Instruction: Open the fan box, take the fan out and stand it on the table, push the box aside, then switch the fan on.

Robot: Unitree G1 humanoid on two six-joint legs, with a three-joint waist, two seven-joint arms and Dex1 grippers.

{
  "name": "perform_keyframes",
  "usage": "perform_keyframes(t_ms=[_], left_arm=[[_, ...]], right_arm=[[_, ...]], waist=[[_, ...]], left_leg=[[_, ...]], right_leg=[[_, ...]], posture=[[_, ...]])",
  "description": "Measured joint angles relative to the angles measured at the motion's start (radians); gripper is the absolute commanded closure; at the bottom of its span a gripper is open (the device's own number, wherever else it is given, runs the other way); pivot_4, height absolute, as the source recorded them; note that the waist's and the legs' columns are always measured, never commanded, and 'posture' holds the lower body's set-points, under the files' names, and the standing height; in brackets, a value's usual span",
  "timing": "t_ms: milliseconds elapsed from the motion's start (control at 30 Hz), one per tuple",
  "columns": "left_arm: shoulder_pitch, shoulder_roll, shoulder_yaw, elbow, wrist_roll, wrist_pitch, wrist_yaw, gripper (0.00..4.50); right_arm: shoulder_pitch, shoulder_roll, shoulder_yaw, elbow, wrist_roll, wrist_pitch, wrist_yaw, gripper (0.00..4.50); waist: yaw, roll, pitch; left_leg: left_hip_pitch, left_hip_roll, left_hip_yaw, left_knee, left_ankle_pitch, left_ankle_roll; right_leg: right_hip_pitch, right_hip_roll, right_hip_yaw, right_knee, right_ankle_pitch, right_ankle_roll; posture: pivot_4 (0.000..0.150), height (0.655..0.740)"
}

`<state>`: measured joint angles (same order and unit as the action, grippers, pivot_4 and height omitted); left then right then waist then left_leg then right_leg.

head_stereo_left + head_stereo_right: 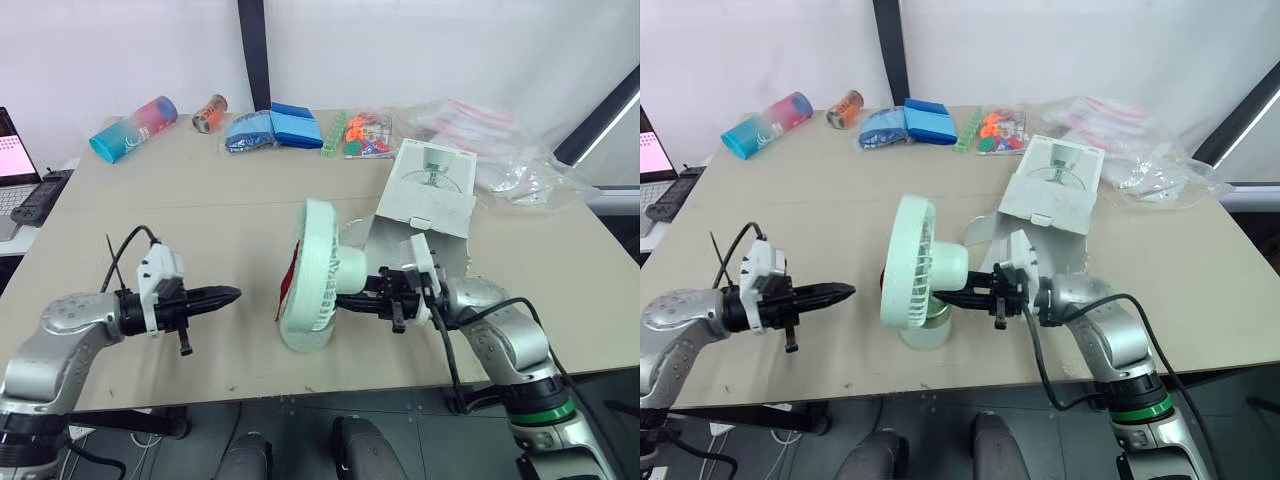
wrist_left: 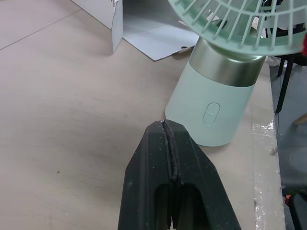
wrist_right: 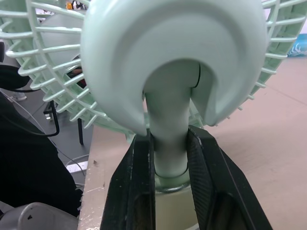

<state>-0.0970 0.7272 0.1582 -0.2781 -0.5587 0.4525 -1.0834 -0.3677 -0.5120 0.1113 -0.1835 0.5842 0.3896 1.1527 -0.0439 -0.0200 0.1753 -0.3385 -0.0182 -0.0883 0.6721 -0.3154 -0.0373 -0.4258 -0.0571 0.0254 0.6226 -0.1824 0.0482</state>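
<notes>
The mint-green fan (image 1: pixel 315 275) stands upright on its base (image 2: pixel 213 110) close to the table's front edge, its cage facing my left side. My right gripper (image 3: pixel 170 139) is shut on the fan's neck (image 3: pixel 168 115), just under the motor housing. My left gripper (image 1: pixel 235 294) is shut with nothing in it and hovers low over the table, pointing at the base, a short gap away from it. The oval switch (image 2: pixel 211 113) on the base faces that gripper. The white fan box (image 1: pixel 430 190) lies open behind the fan, flaps spread.
Along the far edge lie a blue-pink tube (image 1: pixel 133 127), a small can (image 1: pixel 209 113), blue packets (image 1: pixel 275 127), colourful toy pieces (image 1: pixel 365 133) and clear plastic bags (image 1: pixel 500 150). A laptop (image 1: pixel 12 160) sits at the far left. Bare tabletop (image 1: pixel 200 220) stretches left of the fan.
</notes>
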Motion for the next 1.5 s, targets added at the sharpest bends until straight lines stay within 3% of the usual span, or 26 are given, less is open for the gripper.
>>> perform_keyframes(t_ms=[433, 800, 1500], left_arm=[[0.002, -0.007, -0.049, -0.052, -0.017, 0.013, 0.029, 4.43], [-0.126, -0.098, -0.3, 0.052, 0.1, -0.041, -0.002, 4.43], [-0.149, -0.126, -0.342, 0.093, 0.148, -0.069, -0.04, 4.43]], right_arm=[[-0.023, -0.011, -0.001, -0.003, -0.011, 0.022, 0.002, 4.1], [0.026, -0.031, -0.002, -0.027, -0.031, -0.048, 0.004, 4.1], [0.055, -0.05, -0.003, -0.03, -0.03, -0.102, 0.004, 4.1]], waist=[[0.0, 0.0, 0.0], [0.001, 0.0, 0.0], [0.009, 0.0, 0.0]], left_leg=[[0.0, 0.0, 0.0, 0.0, 0.0, 0.0], [0.0, -0.001, 0.0, 0.0, 0.0, 0.0], [0.0, -0.001, 0.0, 0.0, 0.0, 0.0]], right_leg=[[0.0, 0.0, 0.0, -0.001, 0.0, 0.0], [0.001, 0.0, 0.0, -0.001, 0.0, 0.0], [0.002, 0.0, 0.0, -0.001, 0.0, 0.0]], posture=[[0.15, 0.74], [0.15, 0.74], [0.15, 0.74]])
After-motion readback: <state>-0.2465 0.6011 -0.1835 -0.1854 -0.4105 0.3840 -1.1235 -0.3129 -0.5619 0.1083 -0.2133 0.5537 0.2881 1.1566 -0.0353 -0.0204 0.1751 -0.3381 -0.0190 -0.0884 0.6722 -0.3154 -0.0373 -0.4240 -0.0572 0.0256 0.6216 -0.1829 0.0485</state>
